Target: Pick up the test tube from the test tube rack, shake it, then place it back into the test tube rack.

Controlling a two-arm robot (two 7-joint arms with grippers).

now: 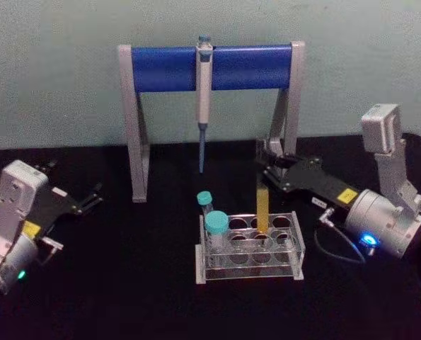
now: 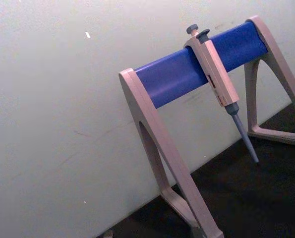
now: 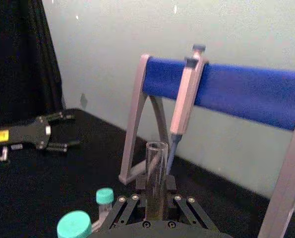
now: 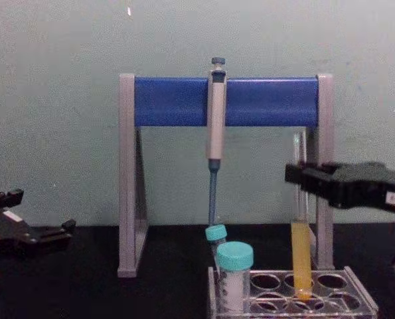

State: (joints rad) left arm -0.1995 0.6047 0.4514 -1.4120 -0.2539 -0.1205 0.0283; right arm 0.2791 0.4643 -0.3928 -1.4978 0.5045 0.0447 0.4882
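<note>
Dead centre on the black table [image 1: 139, 297]: the test tube rack [image 1: 267, 270], clear plastic, sitting just at six o'clock from the grey stand [image 1: 133, 120] with its blue crossbar [image 1: 168, 69]. Standing upright in a back-row hole, toward the rack's three o'clock side: the test tube [image 1: 262, 205], open at the top, yellow liquid in the lower part, bottom end down inside the hole. Reaching in from three o'clock: the right gripper [image 1: 264, 164], claw pinched narrow on the glass above the liquid line, one finger [image 3: 140, 187] on each side, both touching. Open rim well above the claw in the right wrist view. On the rack's nine o'clock side: two teal-capped vials [image 1: 216, 224], the larger cap nearer, the smaller one behind it. Hanging from the crossbar at twelve o'clock: a grey-blue pipette [image 1: 204, 92], tip pointing down, clear of the table. Far over at nine o'clock, well apart from the rack: the left gripper [image 1: 91, 200], low over the table, claw spread wide.
</note>
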